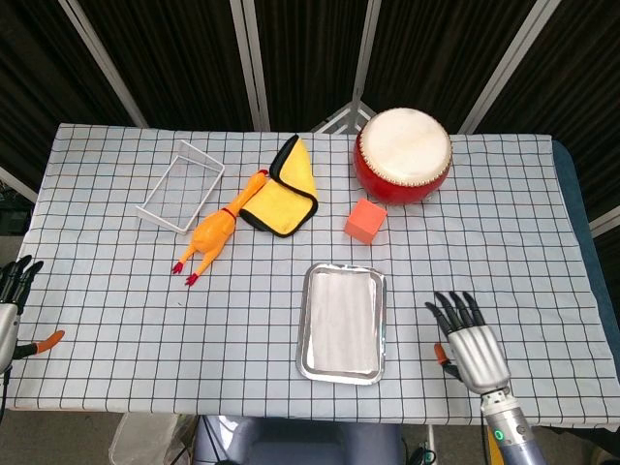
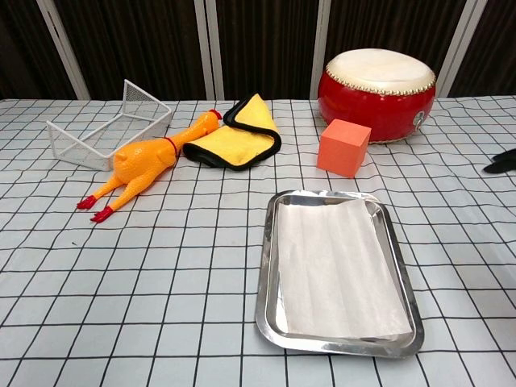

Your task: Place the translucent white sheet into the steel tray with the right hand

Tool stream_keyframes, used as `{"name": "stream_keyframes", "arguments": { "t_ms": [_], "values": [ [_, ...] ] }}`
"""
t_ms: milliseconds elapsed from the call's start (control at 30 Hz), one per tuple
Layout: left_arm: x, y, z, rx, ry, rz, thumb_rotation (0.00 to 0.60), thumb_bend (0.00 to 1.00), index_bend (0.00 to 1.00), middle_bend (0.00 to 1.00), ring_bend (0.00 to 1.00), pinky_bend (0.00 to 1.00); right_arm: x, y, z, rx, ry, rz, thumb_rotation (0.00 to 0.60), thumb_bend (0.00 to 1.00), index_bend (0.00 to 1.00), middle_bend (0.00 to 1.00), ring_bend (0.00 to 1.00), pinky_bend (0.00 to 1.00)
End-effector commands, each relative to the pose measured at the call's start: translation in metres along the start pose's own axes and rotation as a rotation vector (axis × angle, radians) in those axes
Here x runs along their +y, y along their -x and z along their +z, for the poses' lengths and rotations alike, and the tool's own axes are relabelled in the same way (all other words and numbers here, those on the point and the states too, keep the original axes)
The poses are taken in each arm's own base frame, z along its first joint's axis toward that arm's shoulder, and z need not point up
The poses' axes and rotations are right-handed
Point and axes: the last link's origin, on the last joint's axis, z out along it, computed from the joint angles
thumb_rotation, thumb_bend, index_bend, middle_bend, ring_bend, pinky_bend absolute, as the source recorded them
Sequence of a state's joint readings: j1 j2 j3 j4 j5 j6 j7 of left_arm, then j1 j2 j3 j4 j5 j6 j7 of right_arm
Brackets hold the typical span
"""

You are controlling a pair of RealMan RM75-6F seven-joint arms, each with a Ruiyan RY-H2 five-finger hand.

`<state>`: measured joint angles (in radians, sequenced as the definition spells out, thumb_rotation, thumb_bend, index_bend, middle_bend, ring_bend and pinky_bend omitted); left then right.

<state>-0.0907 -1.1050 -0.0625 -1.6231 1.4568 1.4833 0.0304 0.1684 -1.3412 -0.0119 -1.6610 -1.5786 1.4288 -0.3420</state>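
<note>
Now the translucent white sheet (image 2: pixel 339 266) lies flat inside the steel tray (image 2: pixel 270 310), covering most of its floor, with the tray sitting on the checked bench (image 1: pixel 145 329) near its front edge. Well to the right of the tray, the right hand (image 1: pixel 474 344) hovers over the cloth with its fingers spread apart and nothing in them, apart from the tray and not touching the sheet; in the chest view only dark fingertips show at the right edge. At the far left edge of the head view the left hand (image 1: pixel 10 300) hovers above the edge of the bench, fingers apart and holding nothing, with an orange tip showing just below it. Behind the tray stands an orange cube (image 2: pixel 343 147), and behind that a red drum (image 2: pixel 376 82) with a pale skin. Toward the left lie a folded yellow cloth (image 2: pixel 238 135) edged in black, a rubber chicken (image 2: pixel 145 165) stretched out just beside it, and a white wire basket (image 2: pixel 103 125) near the chicken's far side.
</note>
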Motion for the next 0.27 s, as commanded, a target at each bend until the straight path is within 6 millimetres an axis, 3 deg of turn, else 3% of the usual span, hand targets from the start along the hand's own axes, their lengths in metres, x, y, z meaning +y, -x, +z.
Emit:
{"name": "stream_keyframes", "arguments": {
  "t_ms": [33, 167, 267],
  "values": [
    [0.001, 0.001, 0.0, 0.0, 0.006, 0.005, 0.6, 0.0, 0.0, 0.0, 0.0, 0.0, 0.05, -0.032, -0.018, 0.085, 0.145, -0.106, 0.6, 0.52, 0.03, 0.02, 0.0, 0.0],
    [0.003, 0.002, -0.002, 0.002, 0.012, 0.015, 0.6, 0.0, 0.0, 0.0, 0.0, 0.0, 0.08, -0.05, -0.037, 0.099, 0.248, -0.135, 0.6, 0.47, 0.0, 0.0, 0.0, 0.0],
    [0.004, 0.002, -0.003, 0.005, 0.013, 0.015, 0.6, 0.0, 0.0, 0.0, 0.0, 0.0, 0.09, -0.053, -0.047, 0.092, 0.291, -0.118, 0.6, 0.46, 0.0, 0.0, 0.0, 0.0]
  ]
}}
